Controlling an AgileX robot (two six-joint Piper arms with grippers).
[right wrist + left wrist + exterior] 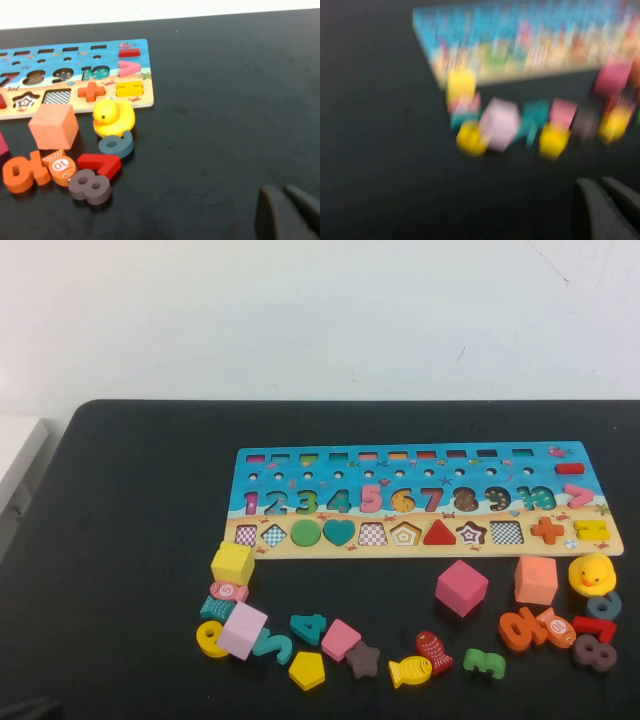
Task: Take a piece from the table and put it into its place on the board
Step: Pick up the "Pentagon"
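The blue number-and-shape board (420, 455) lies in the middle of the black table. Loose pieces lie in front of it: a yellow cube (232, 563), a lilac cube (243, 629), a teal 4 (309, 627), a yellow pentagon (307, 670), a brown star (362, 660), a pink cube (461, 587) and a yellow duck (591, 574). My left gripper (600, 181) is shut and empty, over bare table short of the left pieces. My right gripper (282, 189) is shut and empty, above the table to the right of the duck (114, 117).
A salmon cube (53, 126), a grey-blue 6 (116, 145), a red 7 (100, 164), a brown 8 (89, 186) and an orange 0 (21, 173) lie near the board's right end. The table edge runs behind the board. A white surface (18, 450) stands at the left.
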